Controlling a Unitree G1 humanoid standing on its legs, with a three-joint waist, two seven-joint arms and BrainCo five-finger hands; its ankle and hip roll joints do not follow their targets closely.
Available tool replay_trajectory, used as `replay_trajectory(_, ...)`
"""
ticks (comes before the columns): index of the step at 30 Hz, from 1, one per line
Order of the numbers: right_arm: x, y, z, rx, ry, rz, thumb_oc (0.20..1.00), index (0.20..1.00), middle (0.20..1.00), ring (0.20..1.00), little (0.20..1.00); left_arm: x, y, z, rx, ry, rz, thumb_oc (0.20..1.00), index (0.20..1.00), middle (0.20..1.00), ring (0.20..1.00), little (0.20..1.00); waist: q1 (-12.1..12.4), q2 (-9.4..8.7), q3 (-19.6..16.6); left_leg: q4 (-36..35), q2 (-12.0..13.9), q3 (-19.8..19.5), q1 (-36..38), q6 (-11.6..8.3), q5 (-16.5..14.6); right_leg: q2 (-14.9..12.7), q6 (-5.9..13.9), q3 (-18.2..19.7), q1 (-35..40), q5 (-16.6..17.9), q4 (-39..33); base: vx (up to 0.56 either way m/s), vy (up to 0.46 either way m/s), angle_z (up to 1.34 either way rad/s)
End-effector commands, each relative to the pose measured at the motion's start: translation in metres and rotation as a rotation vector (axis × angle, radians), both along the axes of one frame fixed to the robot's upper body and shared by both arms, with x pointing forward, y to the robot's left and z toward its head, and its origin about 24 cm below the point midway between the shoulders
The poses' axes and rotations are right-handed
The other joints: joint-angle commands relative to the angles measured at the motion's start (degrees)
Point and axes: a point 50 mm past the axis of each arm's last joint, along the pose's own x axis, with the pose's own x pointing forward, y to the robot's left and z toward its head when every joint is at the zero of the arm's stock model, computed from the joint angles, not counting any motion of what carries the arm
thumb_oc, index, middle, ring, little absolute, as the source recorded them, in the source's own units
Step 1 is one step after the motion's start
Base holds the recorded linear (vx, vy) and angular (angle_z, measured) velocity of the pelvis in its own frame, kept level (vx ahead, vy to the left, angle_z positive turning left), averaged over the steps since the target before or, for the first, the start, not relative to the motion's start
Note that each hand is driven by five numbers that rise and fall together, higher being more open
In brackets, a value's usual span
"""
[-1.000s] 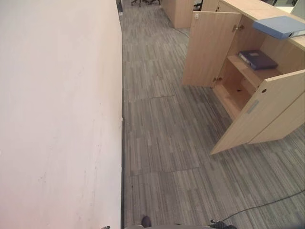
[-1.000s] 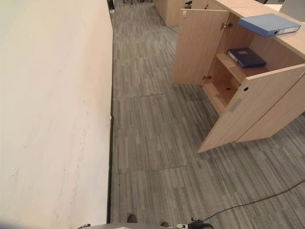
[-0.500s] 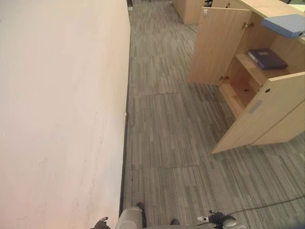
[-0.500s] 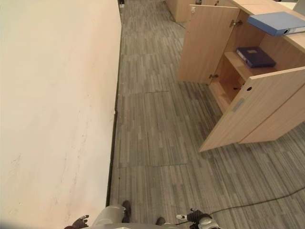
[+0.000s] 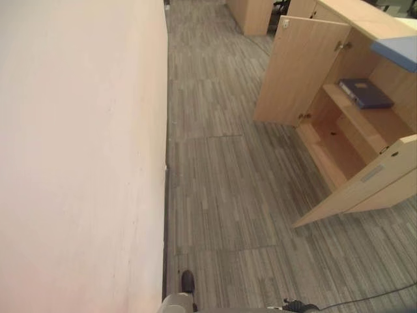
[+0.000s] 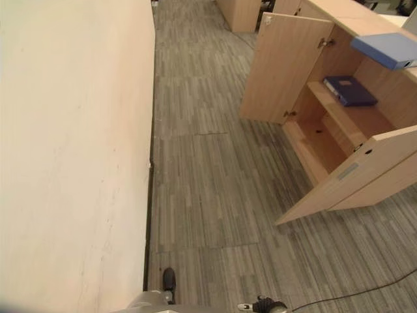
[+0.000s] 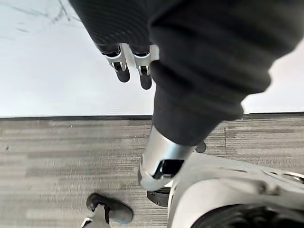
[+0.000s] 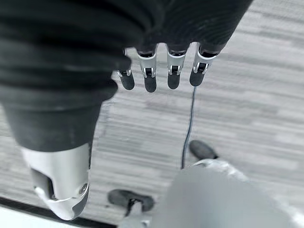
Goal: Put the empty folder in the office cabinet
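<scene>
Right eye view: the light blue folder (image 6: 388,50) is seen lying flat on top of the office cabinet (image 6: 339,13), whose doors stand open, with a dark blue folder (image 6: 350,90) on the upper shelf inside. Both are well apart from the hands. The left hand (image 7: 128,66) and right hand (image 8: 161,71) are seen in the wrist views with fingers relaxed, grasping nothing, above the grey carpet (image 6: 215,163).

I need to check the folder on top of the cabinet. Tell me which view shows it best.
The right eye view: the light blue folder lies on the cabinet top, cut only slightly by the frame edge. The left eye view catches just a cropped part; both wrist views face the carpet.
</scene>
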Motion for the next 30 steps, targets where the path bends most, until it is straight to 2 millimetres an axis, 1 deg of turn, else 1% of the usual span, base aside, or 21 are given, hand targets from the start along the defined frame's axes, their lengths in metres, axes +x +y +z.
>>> replay_trajectory(1,0.005,-0.022,0.005,-0.061,0.012,0.041,1.000,1.000,1.000,1.000,1.000,0.018,0.011,0.005,0.125,-0.069,-0.092,1.000,1.000,1.000,1.000,1.000,2.4,2.82,-3.0,0.2,0.2,-3.1,-3.6,-2.43,-2.3,-4.6,6.23,-0.6,-1.4,1.1,2.0,0.22,0.320,0.02)
replay_trajectory(2,0.009,-0.022,0.006,-0.062,-0.003,0.036,1.000,1.000,1.000,1.000,1.000,0.021,0.012,0.005,0.127,-0.077,-0.103,1.000,1.000,1.000,1.000,1.000,2.6,2.60,-3.5,0.2,-2.2,-3.1,-2.7,-1.18,-3.8,-7.6,7.61,-1.3,-2.3,3.9,4.9,0.21,0.341,-0.03)
replay_trajectory(4,0.016,-0.022,0.008,-0.063,-0.027,0.037,1.000,1.000,1.000,1.000,1.000,0.023,0.012,0.005,0.128,-0.081,-0.108,1.000,1.000,1.000,1.000,1.000,2.7,2.74,-3.5,0.2,-4.6,-3.2,-1.1,0.12,-5.7,-11.2,8.33,-2.2,-4.1,7.4,10.6,0.14,0.265,-0.06)
replay_trajectory(5,0.016,-0.022,0.008,-0.063,-0.027,0.037,1.000,1.000,1.000,1.000,1.000,0.023,0.012,0.005,0.128,-0.081,-0.108,1.000,1.000,1.000,1.000,1.000,2.7,2.74,-3.5,0.2,-4.6,-3.2,-1.1,0.12,-5.7,-11.2,8.33,-2.2,-4.2,7.4,10.6,0.08,0.201,0.05)
replay_trajectory(7,0.026,-0.023,0.010,-0.074,-0.057,0.052,1.000,1.000,1.000,1.000,1.000,0.026,0.012,0.006,0.130,-0.086,-0.115,1.000,1.000,1.000,1.000,1.000,2.5,3.37,-2.7,0.2,-7.2,-3.9,0.7,1.86,-7.6,-15.5,7.72,-3.1,-7.1,13.0,19.8,0.15,0.336,0.18)
replay_trajectory(8,0.034,-0.022,0.012,-0.074,-0.090,0.053,1.000,1.000,1.000,1.000,1.000,0.023,0.013,0.005,0.132,-0.074,-0.120,1.000,1.000,1.000,1.000,1.000,2.3,3.60,-1.8,0.2,-9.1,-4.6,3.3,2.72,-10.5,-19.7,7.86,-5.4,-8.9,16.4,27.2,0.23,0.422,0.32)
replay_trajectory(9,0.039,-0.019,0.013,-0.071,-0.112,0.052,1.000,1.000,1.000,1.000,1.000,0.021,0.012,0.005,0.131,-0.067,-0.116,1.000,1.000,1.000,1.000,1.000,2.1,3.89,-1.0,0.2,-9.3,-4.4,4.6,3.19,-11.6,-21.3,7.87,-6.8,-10.9,18.4,30.0,0.25,0.353,0.48)
replay_trajectory(11,0.049,-0.016,0.016,-0.077,-0.143,0.086,1.000,1.000,1.000,1.000,1.000,0.020,0.011,0.004,0.126,-0.066,-0.114,1.000,1.000,1.000,1.000,1.000,1.2,5.08,0.6,0.2,-8.0,-4.7,6.7,3.31,-12.4,-19.9,6.83,-8.4,-14.7,16.0,31.1,0.14,0.077,0.41)
replay_trajectory(13,0.060,-0.015,0.020,-0.088,-0.175,0.120,1.000,1.000,1.000,1.000,1.000,0.019,0.011,0.005,0.129,-0.065,-0.118,1.000,1.000,1.000,1.000,1.000,-0.1,6.26,2.6,0.2,-6.3,-5.2,8.6,2.95,-12.0,-16.0,5.71,-8.1,-19.6,13.0,28.6,0.11,-0.074,-0.19)
replay_trajectory(14,0.063,-0.016,0.021,-0.093,-0.190,0.117,1.000,1.000,1.000,1.000,1.000,0.019,0.011,0.005,0.130,-0.064,-0.119,1.000,1.000,1.000,1.000,1.000,-0.6,6.40,3.5,0.2,-5.9,-5.5,9.5,2.72,-12.2,-14.3,5.80,-8.0,-20.6,12.8,25.9,0.12,-0.107,-0.27)
replay_trajectory(17,0.068,-0.016,0.023,-0.100,-0.213,0.106,1.000,1.000,1.000,1.000,1.000,0.020,0.010,0.004,0.129,-0.070,-0.131,1.000,1.000,1.000,1.000,1.000,-2.2,5.41,5.2,0.2,-5.6,-6.8,13.0,1.54,-13.7,-6.8,6.02,-8.2,-23.8,13.6,12.8,0.16,-0.141,-0.13)
replay_trajectory(19,0.065,-0.015,0.022,-0.102,-0.203,0.107,1.000,1.000,1.000,1.000,1.000,0.025,0.010,0.005,0.130,-0.080,-0.140,1.000,1.000,1.000,1.000,1.000,-2.9,4.37,5.6,0.2,-5.3,-7.8,14.6,0.77,-15.0,-3.8,6.42,-8.2,-24.5,15.1,6.2,0.20,-0.144,0.30)
replay_trajectory(20,0.063,-0.014,0.021,-0.103,-0.193,0.111,1.000,1.000,1.000,1.000,1.000,0.027,0.009,0.005,0.129,-0.083,-0.144,1.000,1.000,1.000,1.000,1.000,-3.0,3.91,5.5,0.2,-5.4,-8.4,15.0,0.52,-15.5,-3.0,6.65,-8.1,-25.0,15.9,4.2,0.22,-0.210,0.71)
replay_trajectory(21,0.056,-0.014,0.018,-0.099,-0.173,0.103,1.000,1.000,1.000,1.000,1.000,0.027,0.010,0.005,0.128,-0.081,-0.150,1.000,1.000,1.000,1.000,1.000,-3.2,2.63,5.0,0.2,-6.1,-9.3,15.0,0.48,-15.6,-3.2,5.94,-9.1,-24.4,16.6,1.0,0.21,-0.156,0.49)
replay_trajectory(23,0.056,-0.014,0.018,-0.099,-0.172,0.104,1.000,1.000,1.000,1.000,1.000,0.026,0.010,0.005,0.128,-0.079,-0.149,1.000,1.000,1.000,1.000,1.000,-3.0,3.29,4.9,0.2,-5.3,-9.6,15.7,0.24,-16.6,-2.2,6.54,-8.6,-23.7,15.9,0.9,0.14,-0.083,0.18)
replay_trajectory(25,0.052,-0.015,0.017,-0.095,-0.163,0.089,1.000,1.000,1.000,1.000,1.000,0.018,0.009,0.004,0.125,-0.049,-0.139,1.000,1.000,1.000,1.000,1.000,-2.8,3.09,3.5,0.2,-4.6,-9.6,16.1,0.04,-17.6,-1.9,6.03,-9.4,-22.6,16.0,0.8,0.18,-0.143,0.09)
replay_trajectory(26,0.051,-0.015,0.017,-0.094,-0.160,0.089,1.000,1.000,1.000,1.000,1.000,0.017,0.007,0.003,0.121,-0.042,-0.144,1.000,1.000,1.000,1.000,1.000,-3.3,2.57,3.1,0.2,-4.7,-9.7,15.8,0.15,-16.8,-2.5,4.98,-9.7,-23.3,16.2,1.7,0.27,-0.177,-0.02)
replay_trajectory(27,0.049,-0.015,0.016,-0.091,-0.154,0.083,1.000,1.000,1.000,1.000,1.000,0.015,0.008,0.003,0.122,-0.032,-0.151,1.000,1.000,1.000,1.000,1.000,-3.2,3.34,2.6,0.2,-3.2,-10.2,16.9,-0.21,-18.0,-1.2,5.20,-8.9,-22.7,14.8,2.3,0.31,-0.235,0.09)
replay_trajectory(28,0.046,-0.017,0.015,-0.083,-0.147,0.052,1.000,1.000,1.000,1.000,1.000,0.013,0.006,0.003,0.116,-0.020,-0.159,1.000,1.000,1.000,1.000,1.000,-3.6,3.19,1.9,0.2,-2.1,-10.0,17.4,-0.73,-17.4,-1.1,3.65,-9.3,-22.7,13.6,3.6,0.33,-0.171,0.21)
replay_trajectory(29,0.045,-0.017,0.015,-0.083,-0.146,0.053,1.000,1.000,1.000,1.000,1.000,0.013,0.006,0.003,0.116,-0.019,-0.158,1.000,1.000,1.000,1.000,1.000,-3.4,3.93,1.7,0.2,-1.2,-10.1,18.0,-0.96,-18.5,-0.1,4.22,-8.7,-22.3,12.8,3.8,0.36,-0.252,0.20)
replay_trajectory(30,0.044,-0.019,0.015,-0.079,-0.146,0.024,1.000,1.000,1.000,1.000,1.000,0.014,0.007,0.003,0.117,-0.023,-0.151,1.000,1.000,1.000,1.000,1.000,-3.6,4.12,1.2,0.2,0.9,-9.5,19.4,-2.01,-18.5,0.7,3.25,-8.7,-21.6,10.5,5.1,0.32,-0.217,0.07)
